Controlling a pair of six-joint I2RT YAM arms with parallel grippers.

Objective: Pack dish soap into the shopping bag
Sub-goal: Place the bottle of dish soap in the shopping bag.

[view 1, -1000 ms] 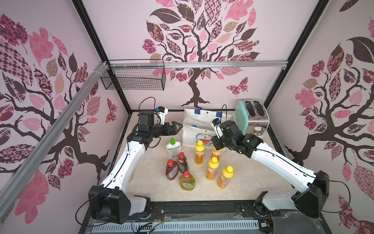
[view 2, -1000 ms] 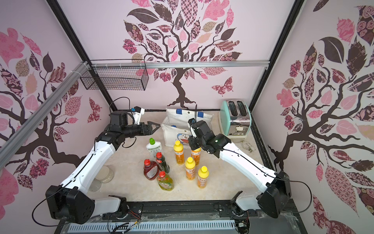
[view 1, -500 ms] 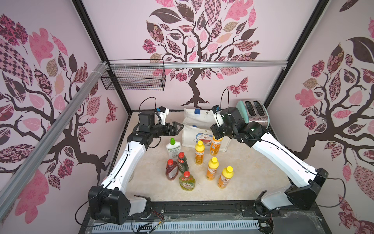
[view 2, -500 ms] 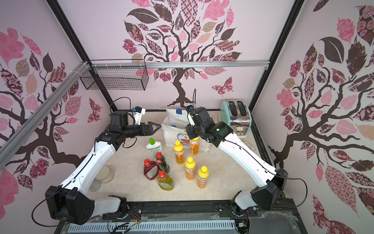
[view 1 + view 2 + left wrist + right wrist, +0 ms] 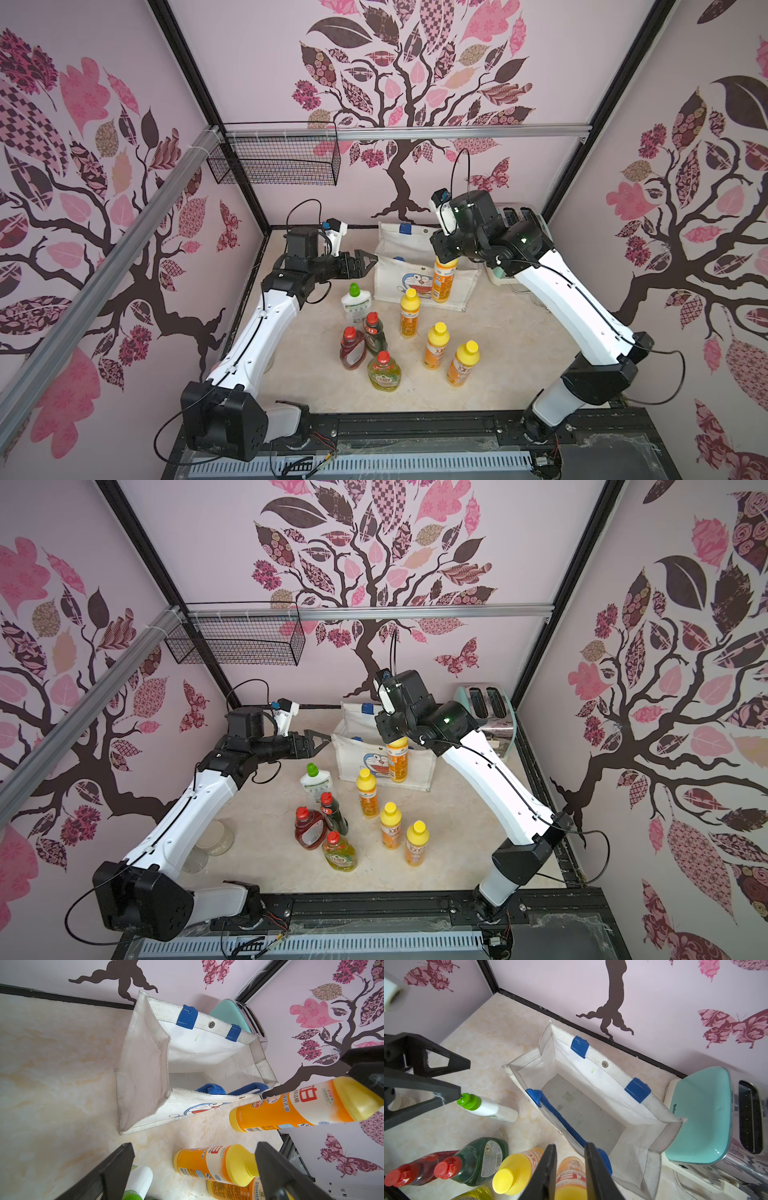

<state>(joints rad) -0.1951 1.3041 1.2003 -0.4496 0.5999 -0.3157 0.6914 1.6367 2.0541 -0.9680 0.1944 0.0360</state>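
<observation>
- At the right gripper: jaws narrowed tight onto the yellow cap of the held orange bottle, one finger on each side.
- For the held orange bottle: upright, hanging above the table, just in front of the printed side of the shopping bag, cap about level with its rim, not inside.
- At the left gripper: jaws spread fully wide, nothing between them; in the air beside the bag's end wall, higher than the white bottle.
- For the shopping bag: standing open near the back wall, just beside the mint-green toaster.
- On the table in front of the bag, all upright: orange bottle nearest the bag, second orange bottle, third orange bottle, also the white bottle with green cap.
- Close together, with red caps: red bottle, dark green bottle, yellow-green bottle.
</observation>
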